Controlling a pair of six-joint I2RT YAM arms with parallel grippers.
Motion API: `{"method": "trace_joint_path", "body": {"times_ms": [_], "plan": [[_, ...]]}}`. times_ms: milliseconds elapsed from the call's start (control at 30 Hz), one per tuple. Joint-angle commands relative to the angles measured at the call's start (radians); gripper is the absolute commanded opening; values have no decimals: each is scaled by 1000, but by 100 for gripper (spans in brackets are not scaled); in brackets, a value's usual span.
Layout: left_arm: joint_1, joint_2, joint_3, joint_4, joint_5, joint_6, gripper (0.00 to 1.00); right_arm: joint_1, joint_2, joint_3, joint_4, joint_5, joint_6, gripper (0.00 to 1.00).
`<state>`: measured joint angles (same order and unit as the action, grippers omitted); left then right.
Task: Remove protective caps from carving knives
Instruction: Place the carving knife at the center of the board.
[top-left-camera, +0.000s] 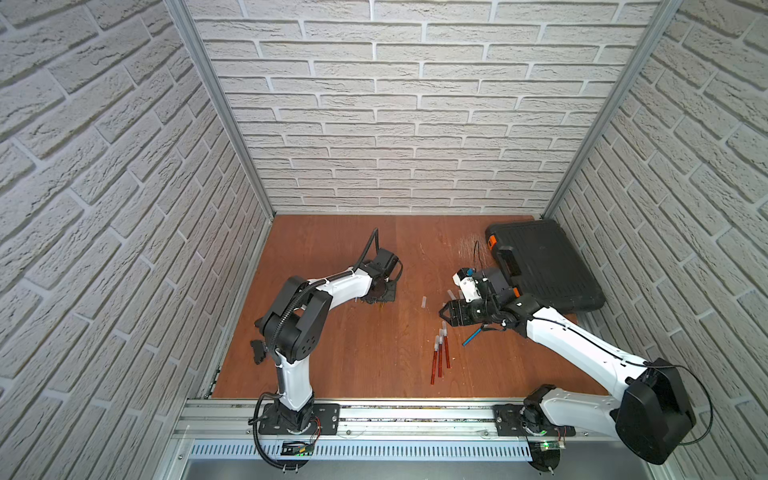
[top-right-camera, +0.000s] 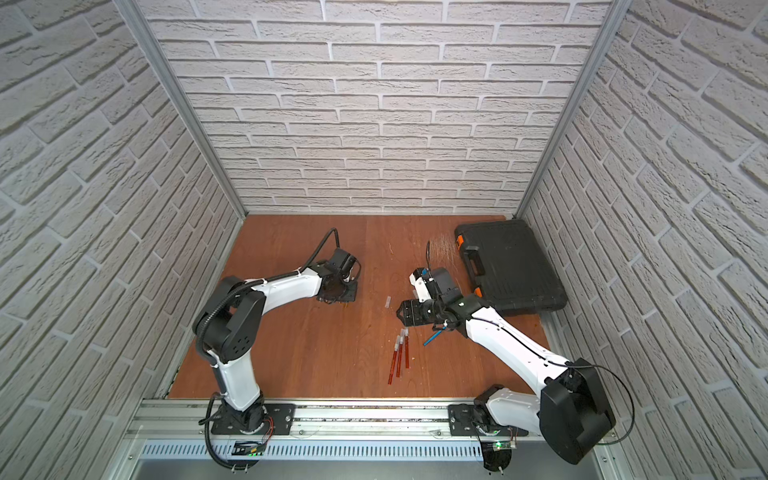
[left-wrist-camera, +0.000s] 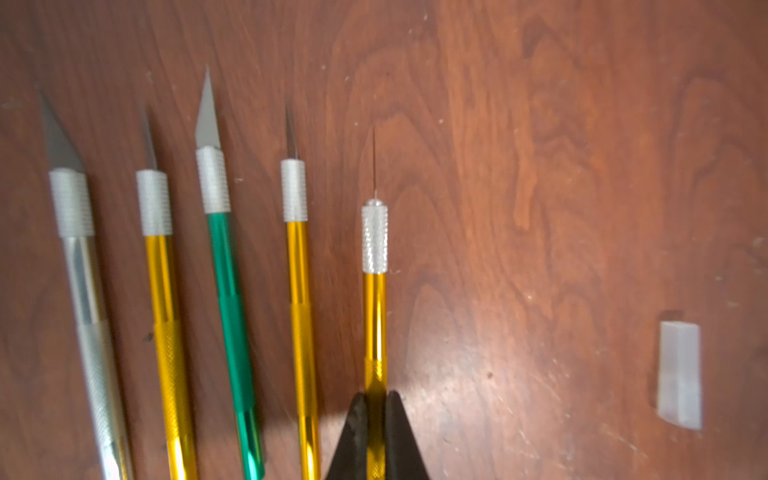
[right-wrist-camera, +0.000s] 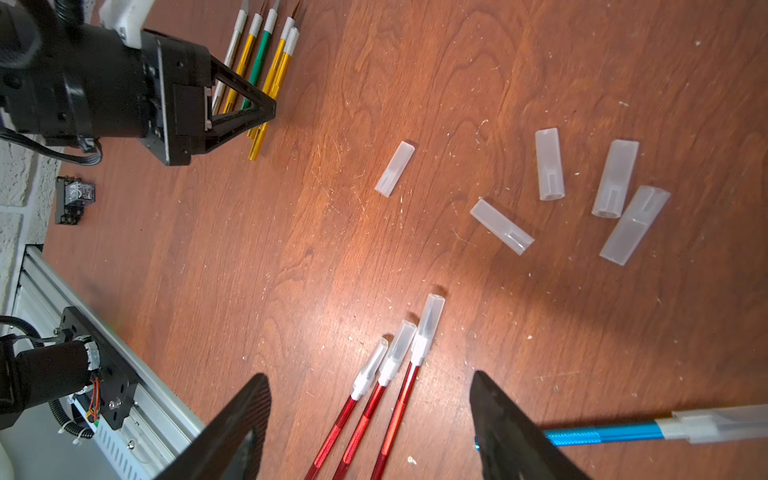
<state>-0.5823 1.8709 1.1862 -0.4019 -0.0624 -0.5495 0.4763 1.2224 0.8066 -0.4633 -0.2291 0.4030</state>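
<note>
left claw (left-wrist-camera: 376, 432) pinching uncapped gold knife (left-wrist-camera: 375, 316), right claw (right-wrist-camera: 369, 376) spread beside 3 capped red knives (right-wrist-camera: 365, 419), 5 loose caps (right-wrist-camera: 549, 164) nearby

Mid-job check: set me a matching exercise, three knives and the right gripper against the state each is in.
Things: 1 green knife; 2 red knives; 3 needle-tipped gold knife; 4 right gripper.
States: A clamped by the left gripper; B capped, side by side; C open, holding nothing; D bare blade, lying loose.
Pairs: 1-D, 2-B, 3-A, 4-C.
</note>
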Motion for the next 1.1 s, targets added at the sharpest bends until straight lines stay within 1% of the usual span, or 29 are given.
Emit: {"method": "trace_joint_path", "body": {"times_ms": [0,133,433,633,800,933,1067], "plan": [[11,24,30,-17,-22,14,4,8,-8,-11,-12,12,-18,76],[14,43,40,-12,-23,11,6,8,-9,-1,-29,25,-28,76],[12,25,30,-8,-20,5,20,9,-12,3,-39,31,-34,76],[12,-3,24,-18,-16,6,21,9,-23,13,-52,41,-38,76],[-9,-59,-4,-4,-5,-14,21,8,-22,16,-61,29,-39,76],[-50,-117,-55,14,-2,-59,21,9,-35,17,-76,17,-34,76],[-122,-173,-109,20,-10,-122,21,9,-53,16,-102,28,-36,77]]}}
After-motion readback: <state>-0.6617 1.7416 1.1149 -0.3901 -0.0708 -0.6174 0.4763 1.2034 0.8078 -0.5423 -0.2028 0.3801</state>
